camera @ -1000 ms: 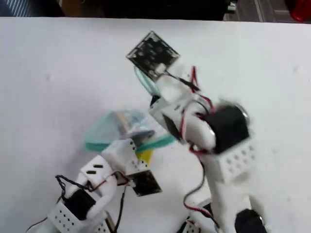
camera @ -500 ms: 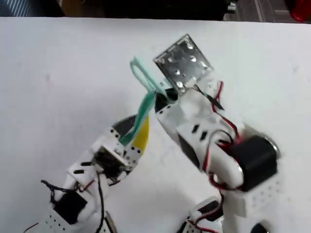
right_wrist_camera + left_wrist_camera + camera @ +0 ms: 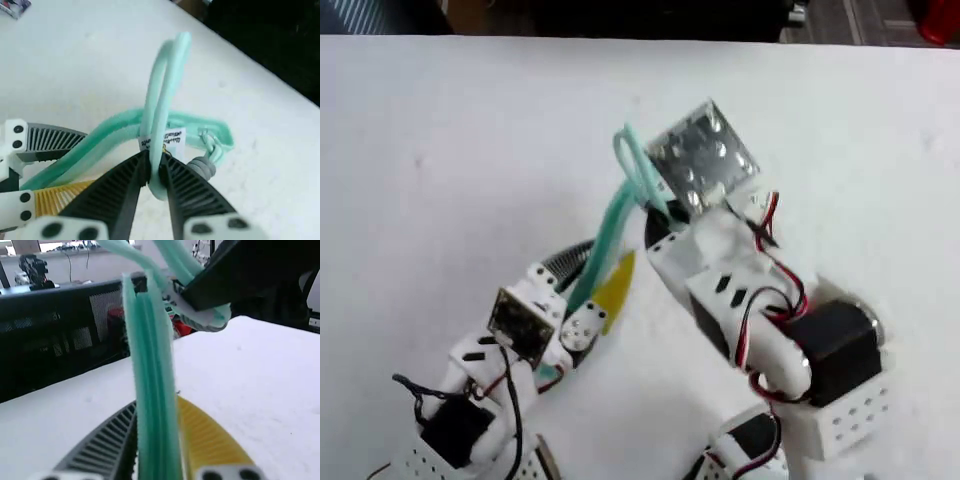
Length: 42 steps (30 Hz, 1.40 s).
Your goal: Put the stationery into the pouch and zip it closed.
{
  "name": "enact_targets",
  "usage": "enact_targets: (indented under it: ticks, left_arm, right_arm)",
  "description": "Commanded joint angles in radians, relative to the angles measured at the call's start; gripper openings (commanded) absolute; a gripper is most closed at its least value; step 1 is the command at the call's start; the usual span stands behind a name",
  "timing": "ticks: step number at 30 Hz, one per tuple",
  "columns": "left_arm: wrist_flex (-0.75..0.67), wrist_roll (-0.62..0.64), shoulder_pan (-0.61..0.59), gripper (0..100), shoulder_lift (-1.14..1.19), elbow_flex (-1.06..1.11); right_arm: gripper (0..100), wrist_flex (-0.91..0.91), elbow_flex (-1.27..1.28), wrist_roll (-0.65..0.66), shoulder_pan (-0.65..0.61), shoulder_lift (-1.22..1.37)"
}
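while the pouch [image 3: 610, 225] stands on its thin edge over the middle of the table [image 3: 440, 150], each arm has one end of it. it is mint green and runs as a narrow band on a slant, its lower end toward the near edge of the table and its upper end nearer the far edge.

the left pincer [image 3: 592, 272] comes in from the near left corner and grips the lower end. one grey ribbed finger [image 3: 107, 440] lies against one side of the pouch [image 3: 150, 390] and one yellow finger [image 3: 207, 437] against the other. the fingers are parted only by the pouch's thickness, with the green edge rising up between them.

the right pincer [image 3: 655, 205] comes in from the near right side and has the upper end. its two black fingers [image 3: 120, 187] are pressed almost together on the foot of a thin green loop [image 3: 162, 75], just where a small white label [image 3: 165, 137] sits. the loop [image 3: 632, 160] stands up past the fingertips toward the far edge. a grey zip pull [image 3: 202, 167] hangs just beside the black fingers, at the pouch's corner. i cannot tell whether the zip is open or closed.
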Motion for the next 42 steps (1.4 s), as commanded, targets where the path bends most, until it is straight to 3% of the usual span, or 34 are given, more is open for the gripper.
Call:
enact_targets:
  ticks: [1, 5, 9, 23, 26, 29, 33, 39, 42]
  left_arm:
    - [0.187, 0.031, -0.005, 18, -0.024, -0.153]
    - [0.319, 0.080, -0.005, 20, -0.024, -0.255]
    - [0.353, 0.074, -0.005, 20, -0.024, -0.308]
    - [0.347, 0.072, -0.005, 20, -0.024, -0.325]
    - [0.347, 0.064, -0.002, 13, -0.024, -0.325]
    - [0.347, -0.031, 0.002, 3, -0.024, -0.321]
    - [0.354, -0.069, 0.002, 2, -0.024, -0.316]
    - [0.354, -0.075, 0.002, 2, -0.024, -0.316]
    - [0.365, -0.077, 0.002, 2, -0.024, -0.318]
  right_arm:
    - [1.8, -0.091, 0.089, -0.009, 0.001, -0.079]
    - [1.8, -0.125, 0.164, -0.008, -0.076, -0.151]
    - [1.8, -0.120, 0.172, 0.002, -0.180, -0.194]
    - [1.8, -0.110, 0.040, 0.037, -0.182, -0.291]
    - [1.8, -0.119, 0.014, 0.035, -0.182, -0.295]
    - [1.8, -0.148, 0.017, 0.035, -0.182, -0.291]
    - [1.8, -0.174, 0.018, 0.035, -0.180, -0.289]
    - [1.8, -0.275, 0.061, 0.029, -0.082, -0.245]
    - [1.8, -0.325, 0.068, -0.049, 0.021, -0.197]
